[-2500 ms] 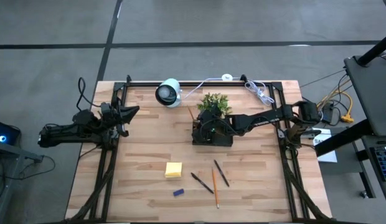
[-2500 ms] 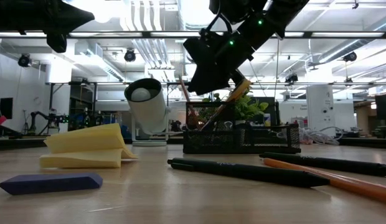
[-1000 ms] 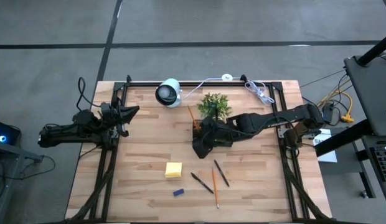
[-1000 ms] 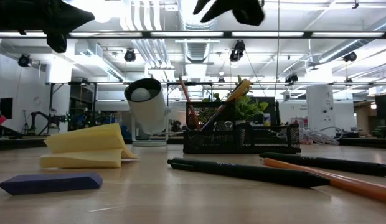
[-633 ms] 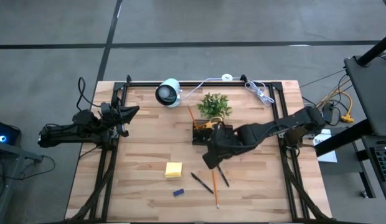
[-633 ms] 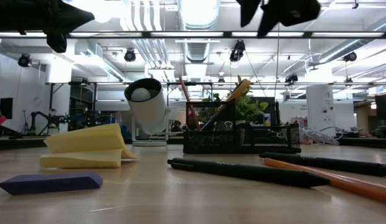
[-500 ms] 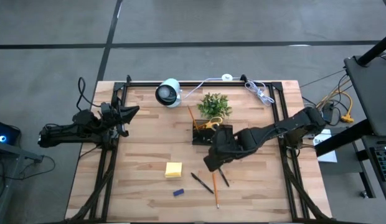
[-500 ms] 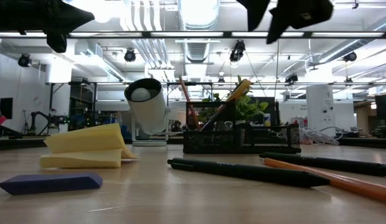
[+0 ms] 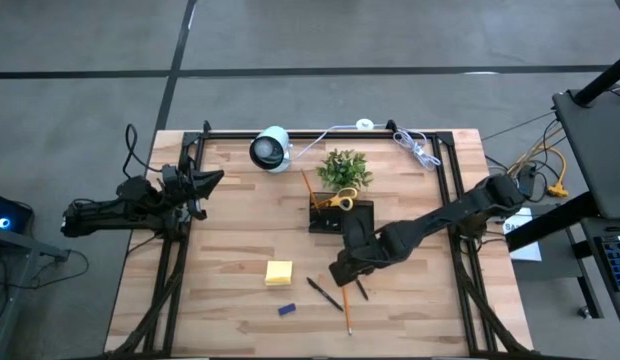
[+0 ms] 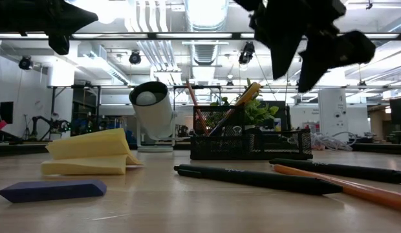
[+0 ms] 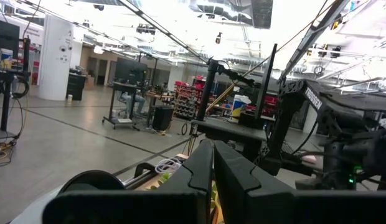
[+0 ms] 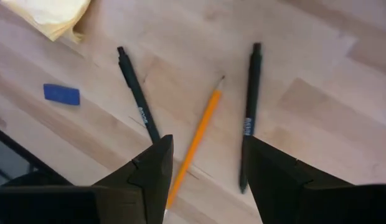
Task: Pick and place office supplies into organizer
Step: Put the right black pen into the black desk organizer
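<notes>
right gripper: jaws spread, holding nothing, above the pencil and two pens near the table's front edge
left gripper: clenched, empty, at the left edge
organizer: mid-table, scissors standing in it
pad: front-centre
block: beside the front edge

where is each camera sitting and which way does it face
High view: above, looking straight down on the wooden table; both arms show.
Low view: at tabletop height, facing the black mesh organizer; right gripper overhead.
Left wrist view: looks across the room past the shut left gripper.
Right wrist view: looks down past open fingers.
Shared: the orange pencil shows in the right wrist and high views.
</notes>
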`<action>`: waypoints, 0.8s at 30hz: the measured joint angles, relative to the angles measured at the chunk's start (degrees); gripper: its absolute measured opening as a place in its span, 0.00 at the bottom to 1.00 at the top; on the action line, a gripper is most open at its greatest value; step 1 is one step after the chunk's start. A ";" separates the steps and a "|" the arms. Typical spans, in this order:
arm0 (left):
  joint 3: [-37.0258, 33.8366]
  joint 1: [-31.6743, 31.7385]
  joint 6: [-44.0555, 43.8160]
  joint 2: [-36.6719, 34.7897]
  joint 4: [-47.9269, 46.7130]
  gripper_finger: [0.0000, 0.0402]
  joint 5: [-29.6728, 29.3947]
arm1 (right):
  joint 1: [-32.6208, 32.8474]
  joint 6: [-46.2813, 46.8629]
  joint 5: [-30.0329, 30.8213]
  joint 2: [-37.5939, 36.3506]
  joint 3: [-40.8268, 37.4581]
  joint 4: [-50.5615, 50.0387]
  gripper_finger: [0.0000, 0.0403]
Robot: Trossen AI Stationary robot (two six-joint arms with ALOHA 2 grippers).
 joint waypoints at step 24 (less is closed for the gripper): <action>0.02 0.00 0.04 0.03 -0.03 0.00 -0.01 | 0.94 -5.32 -0.77 13.44 9.58 -10.67 0.44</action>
